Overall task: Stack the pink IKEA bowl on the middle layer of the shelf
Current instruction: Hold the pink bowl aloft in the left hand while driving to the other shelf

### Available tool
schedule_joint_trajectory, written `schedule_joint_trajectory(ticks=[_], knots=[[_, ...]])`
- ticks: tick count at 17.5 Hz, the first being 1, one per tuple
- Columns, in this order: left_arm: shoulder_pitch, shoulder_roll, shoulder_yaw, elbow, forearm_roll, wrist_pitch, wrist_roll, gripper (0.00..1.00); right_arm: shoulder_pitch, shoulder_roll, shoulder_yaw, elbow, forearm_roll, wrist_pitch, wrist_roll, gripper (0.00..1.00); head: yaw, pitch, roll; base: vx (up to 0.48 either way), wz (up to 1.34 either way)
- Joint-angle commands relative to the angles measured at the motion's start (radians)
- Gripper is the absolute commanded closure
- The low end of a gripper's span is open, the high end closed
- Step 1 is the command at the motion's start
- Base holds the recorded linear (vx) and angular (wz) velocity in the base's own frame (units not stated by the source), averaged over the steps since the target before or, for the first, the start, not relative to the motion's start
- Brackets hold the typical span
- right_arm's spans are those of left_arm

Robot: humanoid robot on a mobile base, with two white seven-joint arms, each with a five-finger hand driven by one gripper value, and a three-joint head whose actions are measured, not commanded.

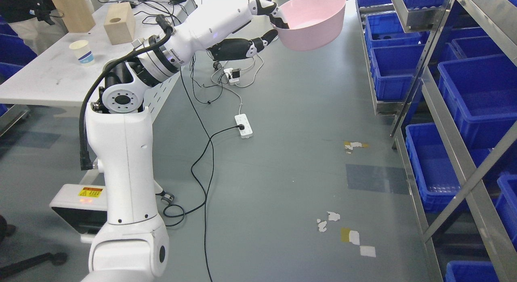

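The left hand [262, 21], black-fingered on a white forearm, is closed in a pinch on the near rim of the round pink plastic bowl [313, 19]: the upper fingers [264, 5] hook over the rim and into the inside, while the thumb presses from below against the outer wall. The bowl hangs in the air, tilted so its opening faces up and toward the camera, above the grey floor [282, 152] and just left of the metal shelving rack [440, 112] — it is not touching any shelf. The rack's tiers hold blue plastic bins [480, 92], and more of them sit at floor level. The white left arm [125, 152] rises from the lower left edge and bends at the elbow toward the bowl; a black cable runs along it. On a white base unit beside the arm sits a yellow warning label [90, 192] with a triangle sign, its text too small to read. On the white table [44, 80] at the left stand a paper cup [82, 52] with a blue pattern, unreadable, and a wooden block [119, 23] with a round hole. A white power strip [244, 125] lies on the floor with black cables plugged in. A person [24, 15] stands behind the table, only partly in view.
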Motion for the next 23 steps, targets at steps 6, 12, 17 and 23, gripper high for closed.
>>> schedule_joint_trajectory(ticks=[6,12,17,23], knots=[[0.001,0.017,0.002,0.000,0.013,0.000,0.000,0.98,0.000,-0.017,0.005,-0.017,0.001,0.001,0.000,0.00,0.0000,0.000,0.000,0.339,-0.07],[0.001,0.017,-0.004,0.005,0.013,0.000,0.001,0.98,0.000,-0.017,0.005,-0.017,-0.001,0.001,0.000,0.00,0.0000,0.000,0.000,0.231,-0.09],[0.001,0.017,-0.015,0.009,0.013,0.000,0.001,0.98,0.000,-0.017,0.005,-0.017,-0.001,0.001,0.000,0.00,0.0000,0.000,0.000,0.143,-0.03],[0.001,0.017,-0.019,0.009,0.024,0.000,0.001,0.98,0.000,-0.017,0.003,-0.017,0.001,0.001,0.000,0.00,0.0000,0.000,0.000,0.103,0.01]])
